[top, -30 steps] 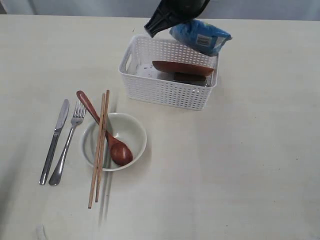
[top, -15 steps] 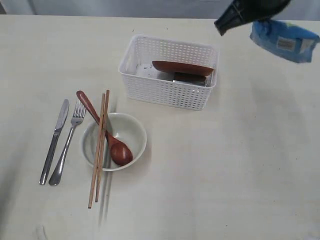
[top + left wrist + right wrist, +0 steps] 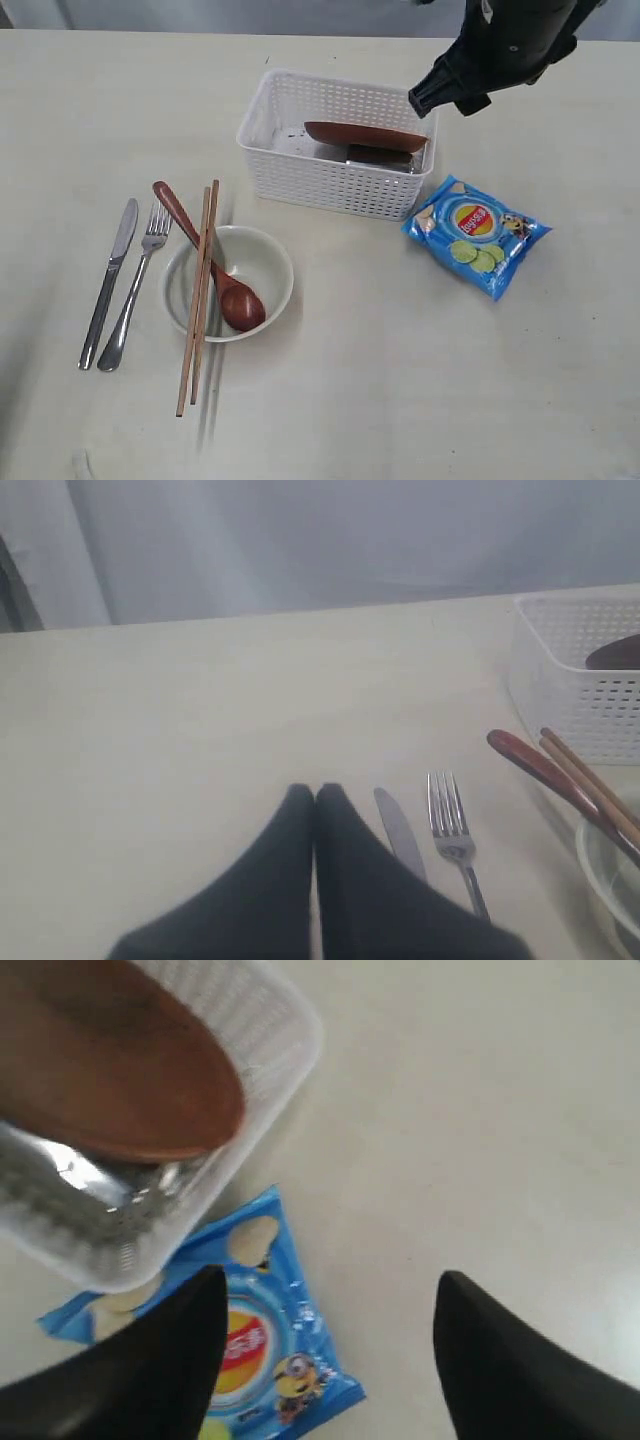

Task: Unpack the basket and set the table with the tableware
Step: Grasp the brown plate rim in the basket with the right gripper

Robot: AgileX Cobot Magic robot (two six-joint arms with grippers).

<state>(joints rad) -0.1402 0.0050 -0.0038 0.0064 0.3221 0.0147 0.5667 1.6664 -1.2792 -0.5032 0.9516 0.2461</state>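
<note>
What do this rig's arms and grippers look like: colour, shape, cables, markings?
Both are plain matte black. The left gripper has two smooth fingers tapering to rounded tips; the right gripper has the same wedge-shaped fingers. The right arm in the exterior view is a bulky black housing. No cables or markings show.

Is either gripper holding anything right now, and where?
Nothing. The right gripper is open above the blue snack bag; the left gripper is shut, empty.

Left tool (image 3: pixel 315 792), right tool (image 3: pixel 330 1280): matte black, tapered.
</note>
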